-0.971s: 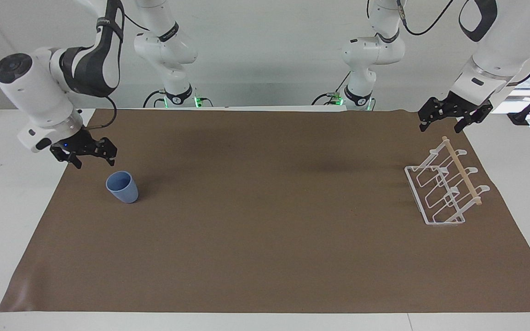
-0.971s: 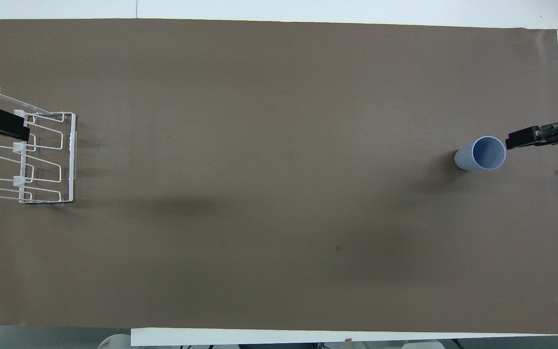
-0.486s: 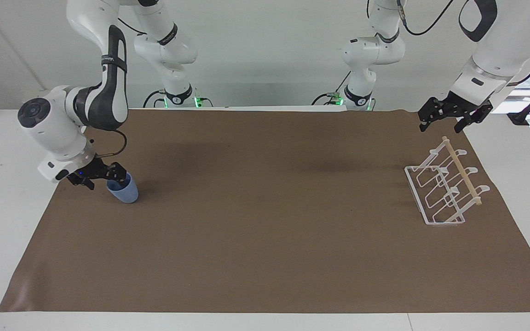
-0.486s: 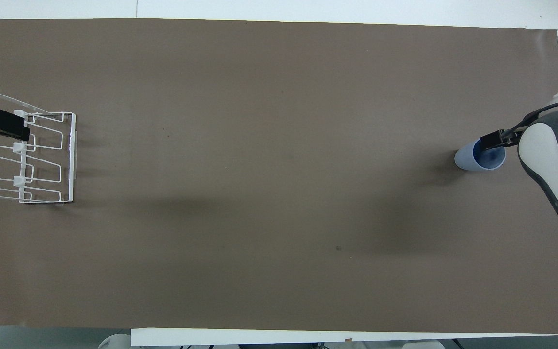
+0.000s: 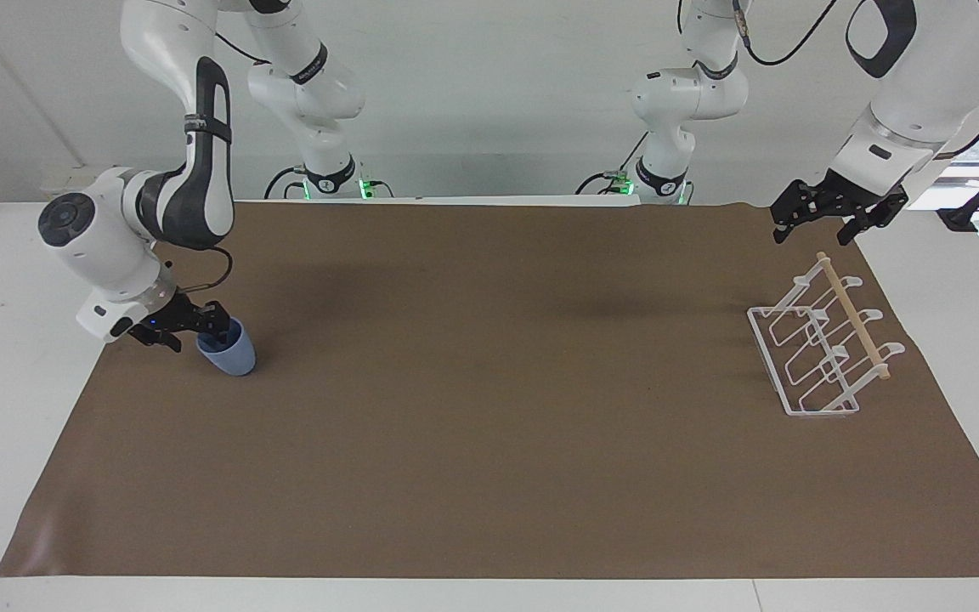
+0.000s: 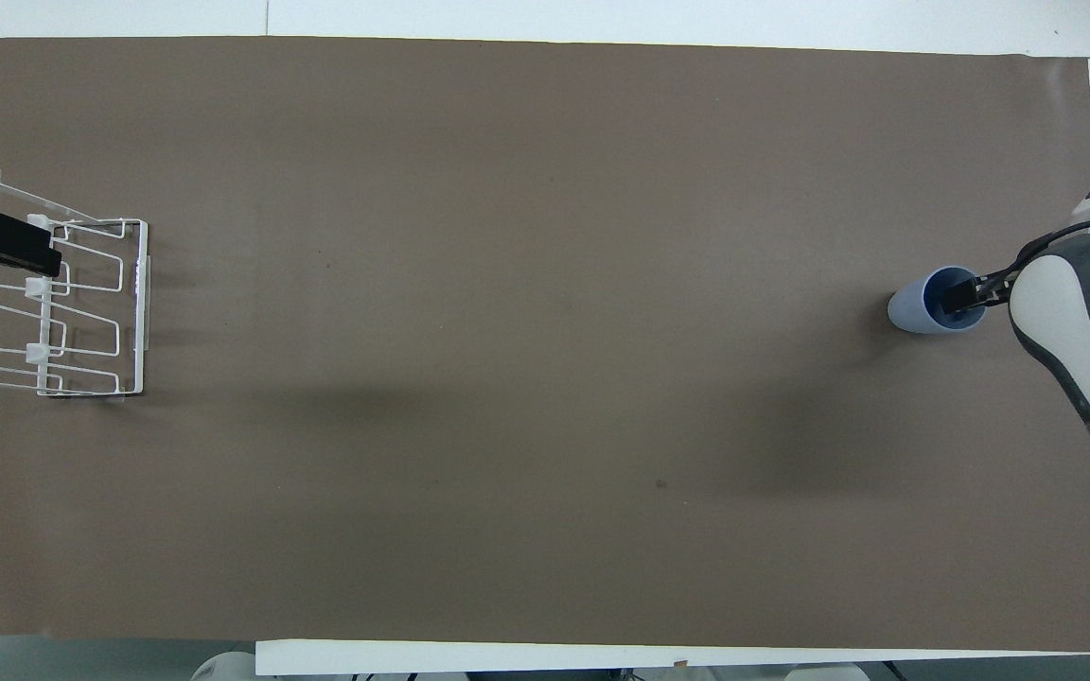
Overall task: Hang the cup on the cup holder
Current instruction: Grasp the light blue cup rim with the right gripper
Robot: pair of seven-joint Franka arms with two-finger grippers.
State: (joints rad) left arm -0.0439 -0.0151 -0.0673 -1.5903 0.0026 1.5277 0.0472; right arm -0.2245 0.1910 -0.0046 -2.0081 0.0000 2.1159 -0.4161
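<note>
While the cup (image 5: 229, 354) stands upright on the brown mat (image 5: 489, 476) at the left-middle of the facing view (right-middle of the overhead view), the right gripper (image 5: 200, 327) is down at its rim on the side toward the right arm's end of the table. One finger (image 6: 959, 296) dips inside the cup's mouth, w/ the other outside the wall, so the jaws straddle the rim; whether they already pinch it can't be told. Apart from that finger, nothing shows inside the cup, just a dark blue interior.

At the right of the facing view (left edge of the overhead view) sits the cup holder (image 5: 804, 374), a white wire rack w/ a thin wooden rod (image 5: 853, 315) across its top. No cup hangs on its prongs. Cup and holder are well apart, at opposite ends of the mat.

Up at the upper right of the facing view, the left gripper (image 5: 821, 228) waits in the air over the holder, fingers spread, holding nothing.
</note>
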